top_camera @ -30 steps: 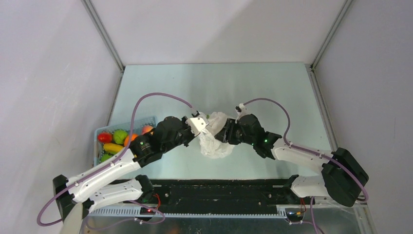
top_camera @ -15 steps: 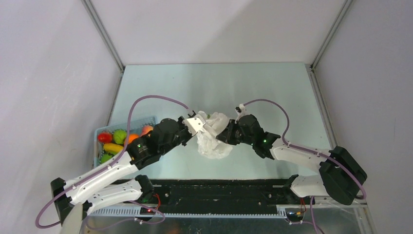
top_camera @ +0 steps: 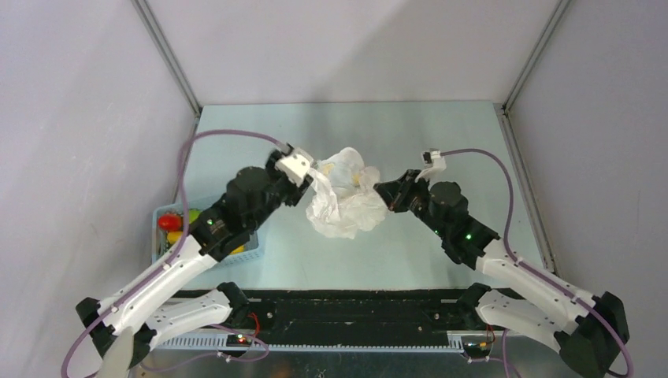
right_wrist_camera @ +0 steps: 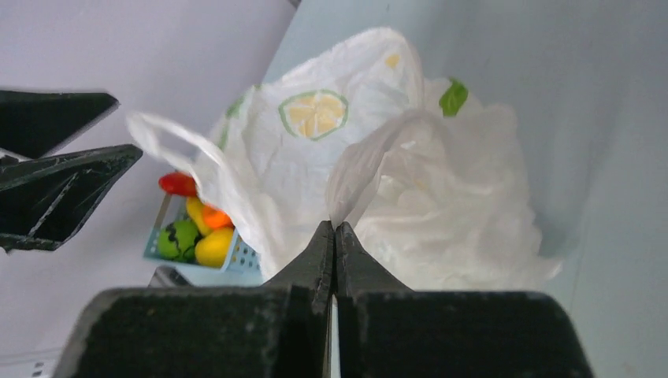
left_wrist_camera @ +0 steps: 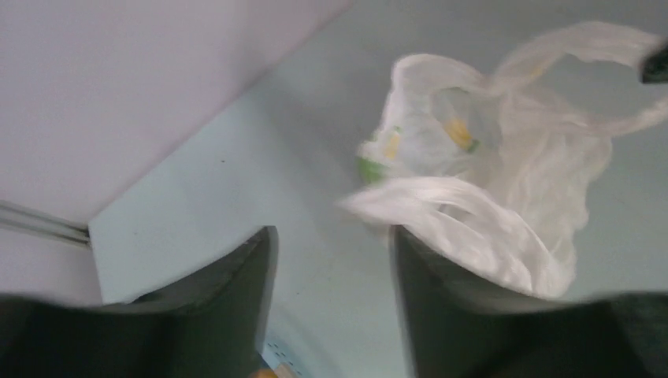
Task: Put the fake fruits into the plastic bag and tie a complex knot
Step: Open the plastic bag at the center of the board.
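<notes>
While right claw pinches the plastic bag on the pale table, left claw gapes

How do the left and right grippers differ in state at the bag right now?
Left gripper is open, bare table between its fingers; right gripper is shut. Left holds nothing, a handle only lying by one finger; right pinches a fold of the plastic bag. Both sit at the bag, on opposite sides.

Light blue slatted basket, left on pale green table, grey walls
</notes>
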You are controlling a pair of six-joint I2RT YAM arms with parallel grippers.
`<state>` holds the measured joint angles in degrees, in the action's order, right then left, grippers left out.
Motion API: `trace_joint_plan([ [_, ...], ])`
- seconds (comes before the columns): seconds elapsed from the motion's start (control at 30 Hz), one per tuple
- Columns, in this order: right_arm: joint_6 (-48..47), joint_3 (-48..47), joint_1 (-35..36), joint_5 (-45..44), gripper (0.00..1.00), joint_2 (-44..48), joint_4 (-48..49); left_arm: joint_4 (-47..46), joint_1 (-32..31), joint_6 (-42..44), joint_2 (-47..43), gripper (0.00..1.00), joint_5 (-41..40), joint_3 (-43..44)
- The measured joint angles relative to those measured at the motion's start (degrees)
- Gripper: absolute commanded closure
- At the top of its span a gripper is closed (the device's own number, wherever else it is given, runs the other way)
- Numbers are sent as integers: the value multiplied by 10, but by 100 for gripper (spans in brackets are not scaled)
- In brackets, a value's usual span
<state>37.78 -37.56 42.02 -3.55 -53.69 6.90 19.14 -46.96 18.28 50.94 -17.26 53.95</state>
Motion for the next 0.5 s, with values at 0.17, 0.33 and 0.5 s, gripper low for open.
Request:
trace_joint_plan([
  [0.17,-73,-20,3,-58,100,37,2,10,52,-94,22,1,12,89],
  [0.33,-109,-21,31,-118,100,38,-6,26,71,-276,21,1,15,125],
  [0.5,-109,-21,84,-195,100,22,-28,22,73,-450,1,1,37,67],
])
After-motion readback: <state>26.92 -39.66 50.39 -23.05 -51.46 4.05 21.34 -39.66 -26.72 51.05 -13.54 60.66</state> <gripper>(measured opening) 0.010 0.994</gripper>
